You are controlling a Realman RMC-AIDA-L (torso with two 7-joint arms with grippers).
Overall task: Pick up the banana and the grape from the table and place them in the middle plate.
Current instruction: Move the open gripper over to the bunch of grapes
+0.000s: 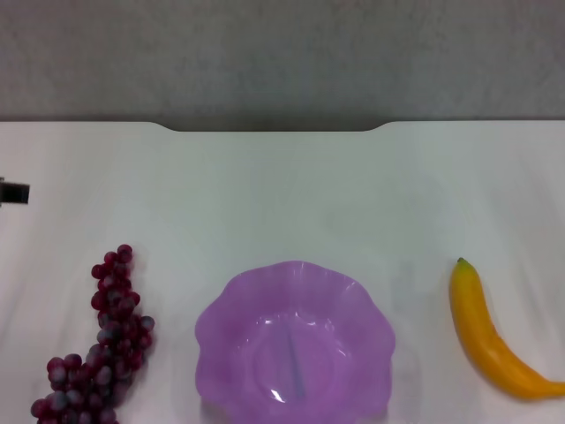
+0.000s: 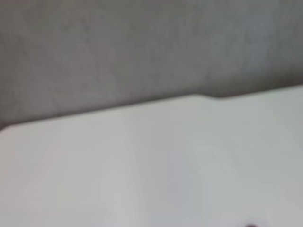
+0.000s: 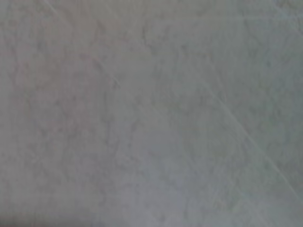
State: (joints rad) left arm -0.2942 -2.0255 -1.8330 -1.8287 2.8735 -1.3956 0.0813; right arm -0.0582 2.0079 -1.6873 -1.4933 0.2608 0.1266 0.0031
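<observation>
The yellow-orange banana (image 1: 490,340) with a dark green tip lies on the white table (image 1: 282,194) at the near right. The dark red-purple grape bunch (image 1: 101,349) lies at the near left. The translucent purple middle plate (image 1: 221,340) with a wavy rim stands between them, empty. A small dark part of my left gripper (image 1: 12,192) shows at the far left edge of the head view, farther back than the grapes. My right gripper is out of view. The left wrist view shows only bare table (image 2: 156,165) and its far edge.
The table's far edge has a shallow notch (image 1: 274,129) with grey floor beyond it. The right wrist view shows only a grey mottled surface (image 3: 151,113).
</observation>
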